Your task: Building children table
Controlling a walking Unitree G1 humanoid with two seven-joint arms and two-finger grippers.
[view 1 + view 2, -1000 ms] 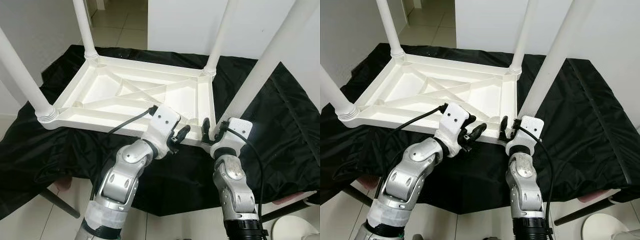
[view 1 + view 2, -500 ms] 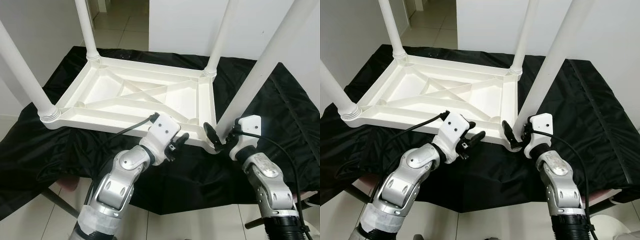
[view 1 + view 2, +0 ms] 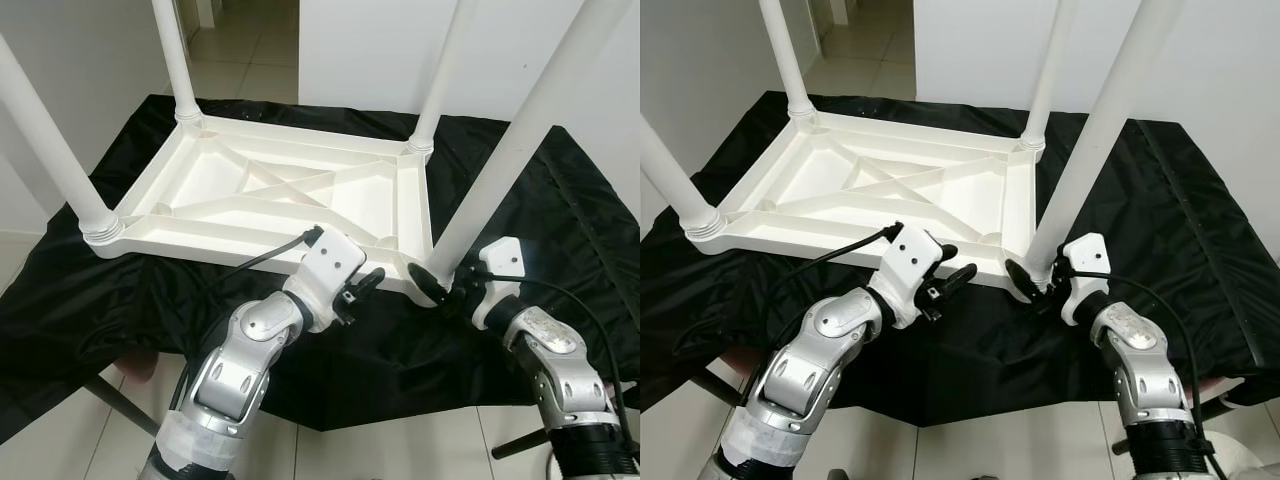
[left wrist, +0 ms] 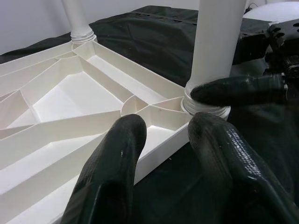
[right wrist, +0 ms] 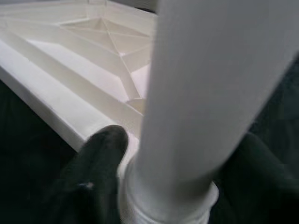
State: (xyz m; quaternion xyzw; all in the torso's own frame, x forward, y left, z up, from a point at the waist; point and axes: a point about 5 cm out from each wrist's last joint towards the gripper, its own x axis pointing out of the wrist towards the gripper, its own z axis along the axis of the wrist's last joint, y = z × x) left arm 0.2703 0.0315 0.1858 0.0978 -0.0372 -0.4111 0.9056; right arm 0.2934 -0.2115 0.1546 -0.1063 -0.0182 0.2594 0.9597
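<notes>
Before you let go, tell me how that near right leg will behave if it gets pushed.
The leg looks stiff: smooth hollow plastic, probably light. It is long and stands upright in the tabletop corner, so a sideways push near the top could lever it loose. The right end effector grips its base; the smooth surface may slip.

all four table legs (image 3: pixel 505 150) run off the top or left edge, so i can't see their ends. the right gripper (image 3: pixel 443 287) half hides the near leg's collar, and that leg is blurred in my right wrist view.
</notes>
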